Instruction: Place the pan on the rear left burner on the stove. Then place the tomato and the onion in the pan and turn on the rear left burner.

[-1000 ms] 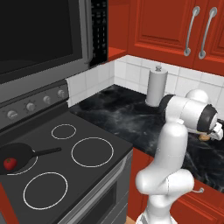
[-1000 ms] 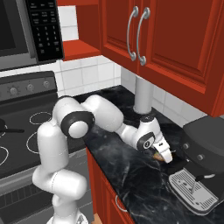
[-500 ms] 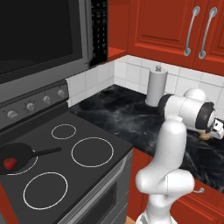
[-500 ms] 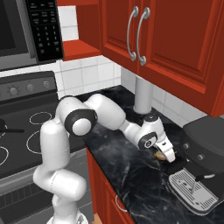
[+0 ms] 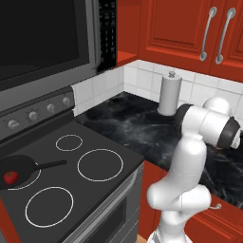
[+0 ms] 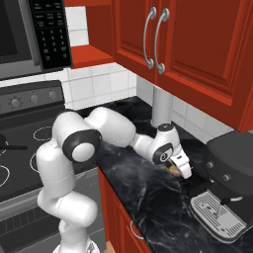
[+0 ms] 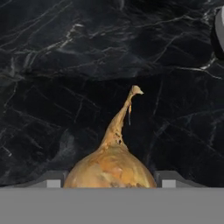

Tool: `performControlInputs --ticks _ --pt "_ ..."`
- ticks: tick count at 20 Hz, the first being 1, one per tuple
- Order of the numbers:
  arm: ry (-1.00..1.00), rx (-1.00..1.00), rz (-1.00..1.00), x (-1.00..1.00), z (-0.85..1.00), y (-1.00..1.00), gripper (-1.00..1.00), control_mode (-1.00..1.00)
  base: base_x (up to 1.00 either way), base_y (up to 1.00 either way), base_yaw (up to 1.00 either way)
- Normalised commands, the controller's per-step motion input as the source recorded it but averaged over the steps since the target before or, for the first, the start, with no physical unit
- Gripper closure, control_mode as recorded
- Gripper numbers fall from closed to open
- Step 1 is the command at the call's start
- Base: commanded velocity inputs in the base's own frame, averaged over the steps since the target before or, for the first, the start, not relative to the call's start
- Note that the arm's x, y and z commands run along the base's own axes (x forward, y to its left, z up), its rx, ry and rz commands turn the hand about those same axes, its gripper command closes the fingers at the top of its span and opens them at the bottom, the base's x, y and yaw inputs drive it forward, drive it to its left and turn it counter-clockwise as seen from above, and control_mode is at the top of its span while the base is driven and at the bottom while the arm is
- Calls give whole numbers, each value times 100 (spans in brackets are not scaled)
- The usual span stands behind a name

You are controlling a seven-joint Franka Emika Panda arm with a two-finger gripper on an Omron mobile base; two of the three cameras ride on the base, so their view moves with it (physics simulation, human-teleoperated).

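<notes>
Onion pickup on the dark worktop [image 6: 148, 197]
The end effector [image 6: 179, 169] appears clamped on the onion [image 7: 111, 168]; it should lift straight up, clear the worktop, then carry toward the pan [image 5: 19, 169].

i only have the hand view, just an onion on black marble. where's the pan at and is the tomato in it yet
Observer: The pan sits on the stove over the rear left burner, with the tomato already inside it.
Operator: ok and how far am i from the stove
Observer: The gripper is over the counter well off to the stove's right, close to a coffee machine.
Operator: do i have the onion
Observer: The onion sits between the two fingers; in the right base view it shows as a tan lump under the hand, low at the counter.
</notes>
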Motion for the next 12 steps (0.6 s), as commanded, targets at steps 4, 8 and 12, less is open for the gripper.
performControlInputs --ticks 4,8,12 --pt "0 0 0 -8 31 81 100 -100 0 0 0" --pt "0 0 2 -11 37 82 100 -100 0 0 0" --pt "0 0 11 -8 46 79 100 -100 0 0 0"
